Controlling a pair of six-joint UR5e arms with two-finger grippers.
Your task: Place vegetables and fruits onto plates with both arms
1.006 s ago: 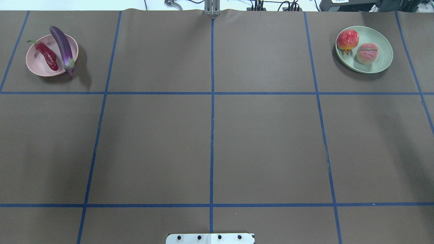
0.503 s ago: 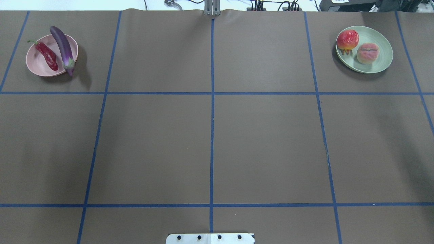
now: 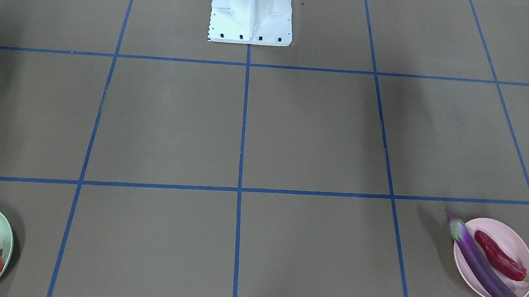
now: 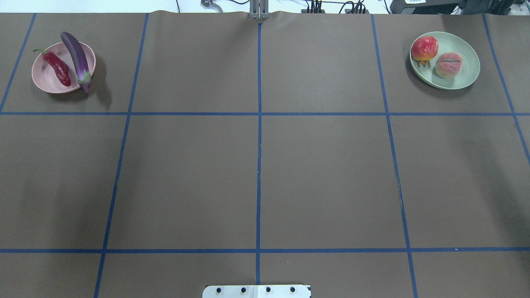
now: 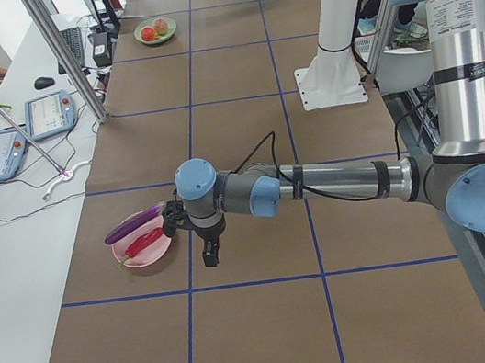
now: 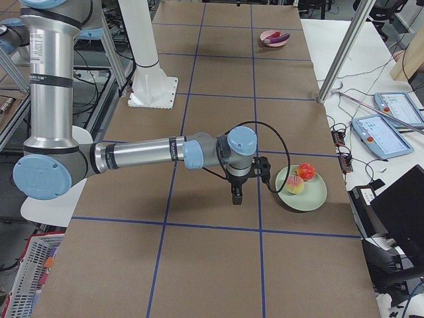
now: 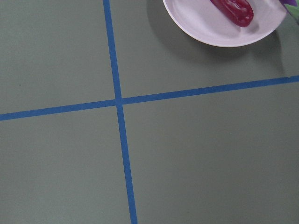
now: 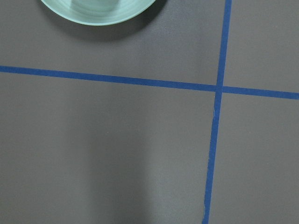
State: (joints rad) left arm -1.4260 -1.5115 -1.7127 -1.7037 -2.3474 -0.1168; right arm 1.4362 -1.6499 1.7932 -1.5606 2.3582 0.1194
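The purple eggplant point(image 4: 76, 56) and the red chili point(image 4: 58, 68) lie on the pink plate point(image 4: 43, 78) at the far left. The eggplant's cap end hangs over the rim. The bumpy red fruit point(image 4: 424, 47) and the peach point(image 4: 449, 65) sit on the mint plate point(image 4: 466, 54) at the far right. My left gripper point(image 5: 210, 257) hangs above the table beside the pink plate point(image 5: 138, 255), apart from it. My right gripper point(image 6: 236, 197) hangs beside the mint plate point(image 6: 311, 195), apart from it. I cannot tell whether either gripper is open or shut.
The brown table cover carries a grid of blue tape lines point(image 4: 258, 165). The white pedestal base point(image 3: 251, 10) stands at the robot's edge. Tablets and cables point(image 5: 21, 135) lie on the white bench past the table's far edge, with a person beside them.
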